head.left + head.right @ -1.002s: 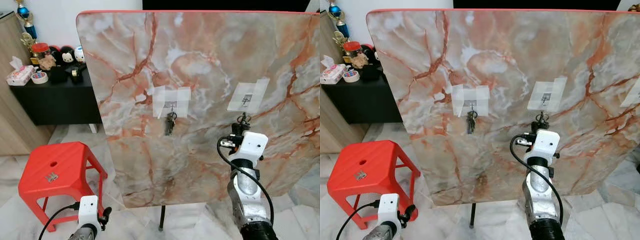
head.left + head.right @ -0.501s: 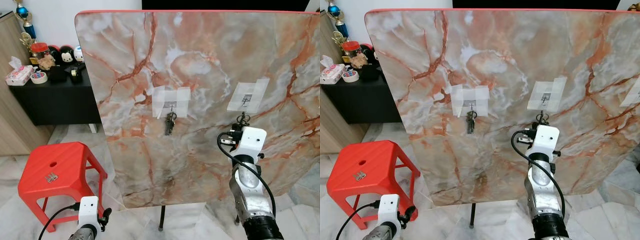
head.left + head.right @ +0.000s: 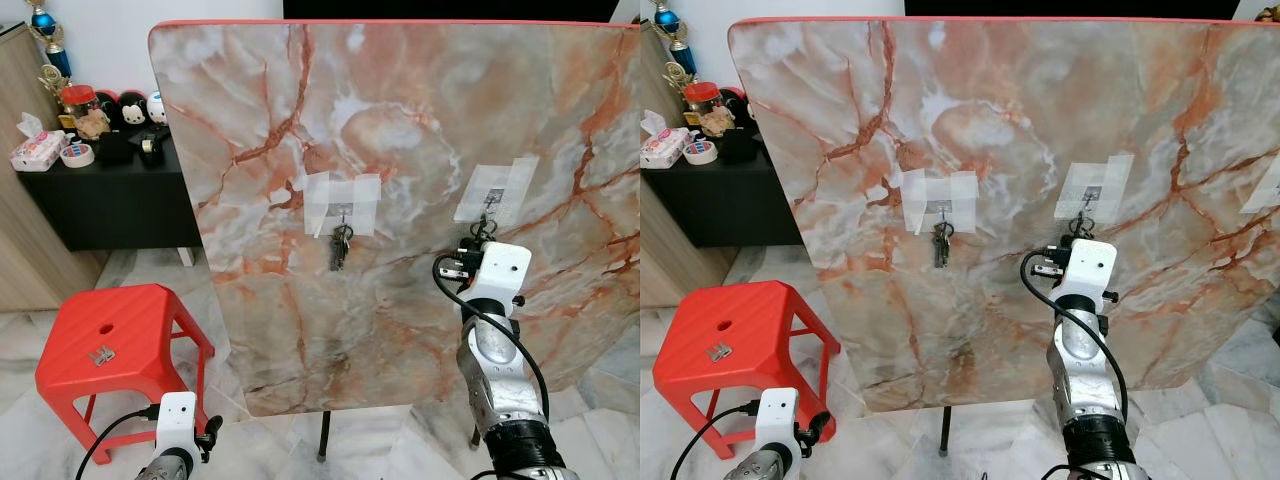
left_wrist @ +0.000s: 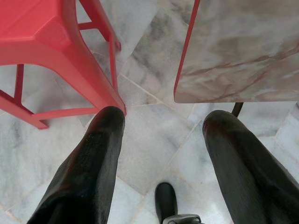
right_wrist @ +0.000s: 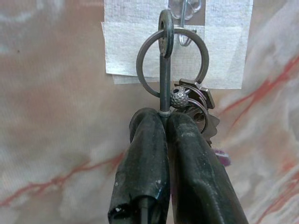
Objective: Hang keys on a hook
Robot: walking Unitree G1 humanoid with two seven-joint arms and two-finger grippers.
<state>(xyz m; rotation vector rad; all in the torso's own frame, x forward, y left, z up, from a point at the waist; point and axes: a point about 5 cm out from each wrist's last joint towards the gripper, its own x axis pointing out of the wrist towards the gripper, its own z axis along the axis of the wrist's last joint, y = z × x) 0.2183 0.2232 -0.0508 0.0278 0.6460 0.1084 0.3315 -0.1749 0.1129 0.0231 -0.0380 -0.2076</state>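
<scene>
Right end effector [image 5: 164, 122] pinches keys [image 5: 189, 105] at taped hook [image 5: 186, 11].

A home room is showing here: marble floor tiles [image 4: 154, 135], a red plastic stool [image 3: 105, 345] at lower left, and at upper left a black cabinet [image 3: 110, 200] carrying plush toys [image 3: 125, 110], tissues [image 3: 38, 150], tape [image 3: 79, 155] and a trophy [image 3: 50, 40].

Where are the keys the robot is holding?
The keys are pinched in the right gripper, held up against the marble board, just under the right-hand taped hook.
</scene>
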